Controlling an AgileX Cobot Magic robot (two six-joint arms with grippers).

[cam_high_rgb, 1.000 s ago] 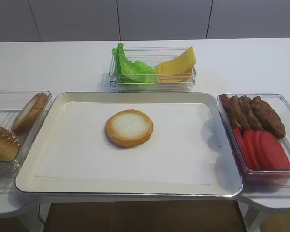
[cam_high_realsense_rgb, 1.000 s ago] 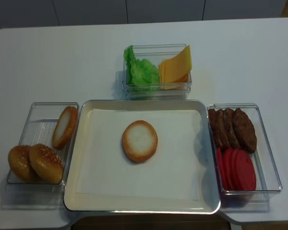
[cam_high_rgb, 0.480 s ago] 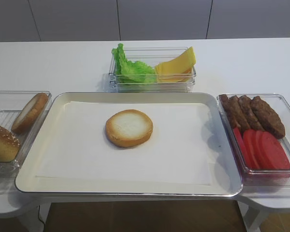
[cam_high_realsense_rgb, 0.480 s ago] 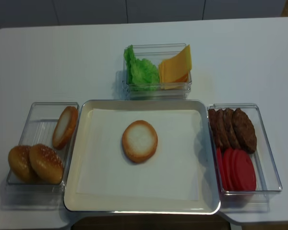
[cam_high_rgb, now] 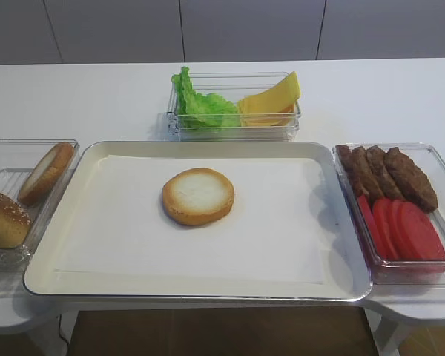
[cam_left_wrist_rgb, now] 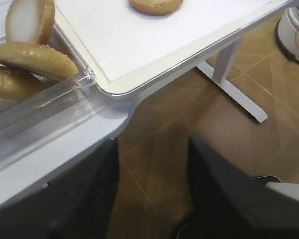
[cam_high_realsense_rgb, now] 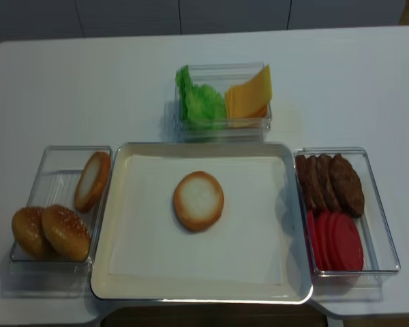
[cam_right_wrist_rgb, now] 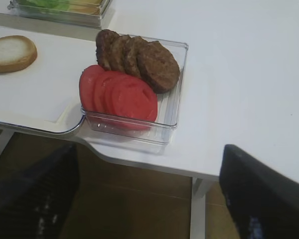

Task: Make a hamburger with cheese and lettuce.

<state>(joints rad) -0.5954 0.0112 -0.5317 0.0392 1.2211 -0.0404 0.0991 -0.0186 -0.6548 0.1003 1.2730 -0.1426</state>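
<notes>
A round bun half, the start of the hamburger, lies cut face up in the middle of the paper-lined tray; it also shows in the second high view, the right wrist view and the left wrist view. Yellow cheese slices and green lettuce share a clear box behind the tray. Neither gripper shows in the high views. My right gripper is open and empty, off the table's front right corner. My left gripper is open and empty, below the table's front left edge.
A clear box at the left holds a leaning bun half and seeded bun tops. A clear box at the right holds brown patties and red tomato slices. A table leg stands on the wooden floor.
</notes>
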